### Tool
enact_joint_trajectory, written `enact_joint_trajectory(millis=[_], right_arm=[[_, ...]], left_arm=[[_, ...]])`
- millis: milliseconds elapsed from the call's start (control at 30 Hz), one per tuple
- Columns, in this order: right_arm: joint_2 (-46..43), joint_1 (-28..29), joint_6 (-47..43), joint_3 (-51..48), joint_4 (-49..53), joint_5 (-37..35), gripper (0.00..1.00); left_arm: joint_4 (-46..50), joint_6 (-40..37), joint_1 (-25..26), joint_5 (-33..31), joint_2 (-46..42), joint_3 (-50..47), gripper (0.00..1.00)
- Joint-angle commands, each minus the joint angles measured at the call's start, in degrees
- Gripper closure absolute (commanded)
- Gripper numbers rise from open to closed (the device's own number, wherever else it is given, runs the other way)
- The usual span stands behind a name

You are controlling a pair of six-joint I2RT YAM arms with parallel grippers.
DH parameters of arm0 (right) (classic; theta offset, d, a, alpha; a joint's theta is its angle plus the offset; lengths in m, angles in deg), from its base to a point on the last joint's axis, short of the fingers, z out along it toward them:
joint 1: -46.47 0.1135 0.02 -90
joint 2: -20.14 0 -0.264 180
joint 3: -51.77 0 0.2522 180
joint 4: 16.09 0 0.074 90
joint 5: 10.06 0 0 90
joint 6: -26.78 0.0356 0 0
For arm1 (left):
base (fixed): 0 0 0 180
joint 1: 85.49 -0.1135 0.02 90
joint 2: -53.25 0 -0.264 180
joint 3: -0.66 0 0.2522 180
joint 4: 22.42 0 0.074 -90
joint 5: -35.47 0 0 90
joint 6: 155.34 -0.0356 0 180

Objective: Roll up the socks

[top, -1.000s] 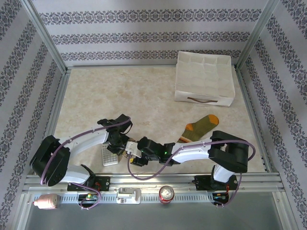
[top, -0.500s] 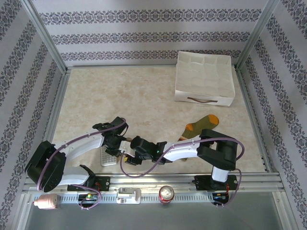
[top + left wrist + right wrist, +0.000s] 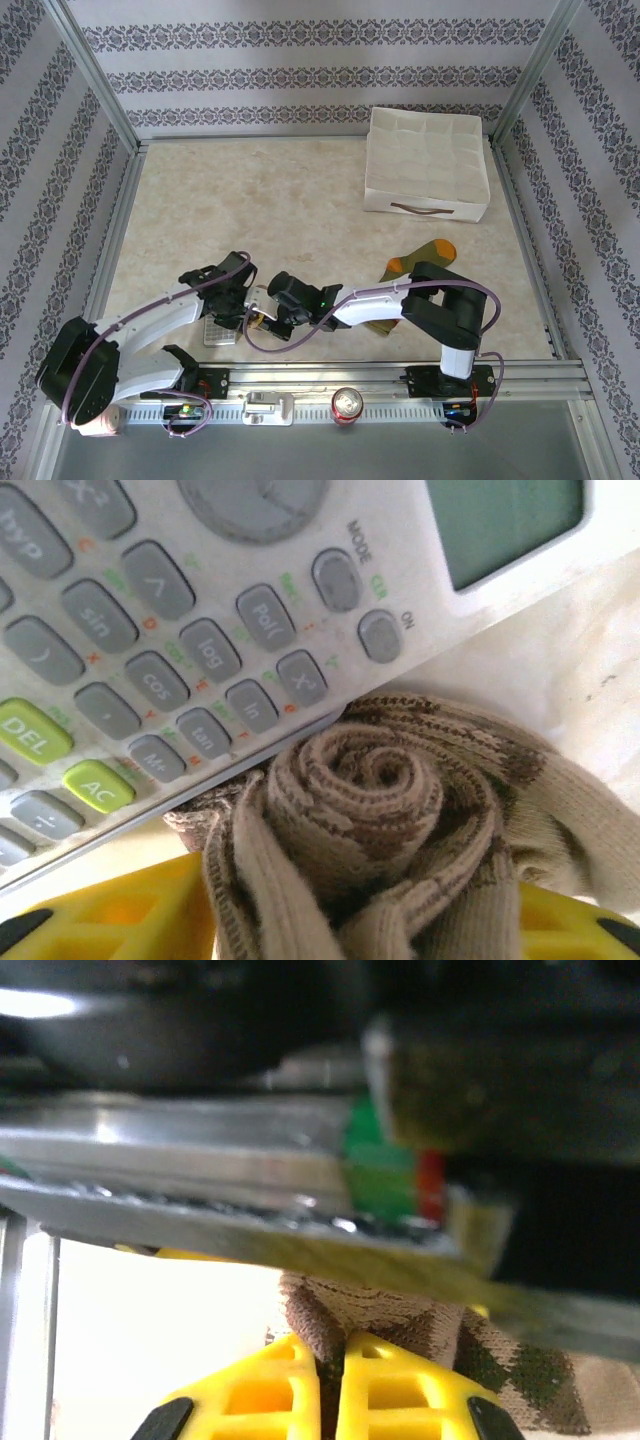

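On the beige marbled tabletop (image 3: 300, 200), against the grey scientific calculator (image 3: 200, 630), my right gripper (image 3: 332, 1360) is pinching the rolled argyle sock (image 3: 370, 790), seemingly to stop it uncoiling, while my left gripper (image 3: 245, 305), clamped a second ago, is spreading open around it.

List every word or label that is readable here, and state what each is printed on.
"MODE": calculator casing
"CLR": casing
"ON": casing
"hyp": grey key
"sin": grey key
"cos": grey key
"tan": grey key
"log": grey key
"ln": grey key
"Pol(": grey key
"DEL": green key
"AC": green key
Small coloured print between the keys: too blurred to read.
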Motion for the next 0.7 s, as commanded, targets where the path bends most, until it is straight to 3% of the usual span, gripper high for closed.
enact_joint_trajectory(millis=[0,233,667], right_arm=[[3.49,-2.35,2.53,-1.49,9.51,0.85,1.0],[4.08,-4.5,3.66,0.49,12.45,6.36,1.0],[9.47,-10.04,10.75,6.49,17.54,19.13,1.0]], left_arm=[[-2.2,7.09,0.43,-0.14,-4.04,-0.63,0.37],[-5.36,5.98,0.06,-4.43,-9.45,-1.21,0.21],[-2.34,1.85,-0.12,-7.17,-18.27,-3.56,0.19]])
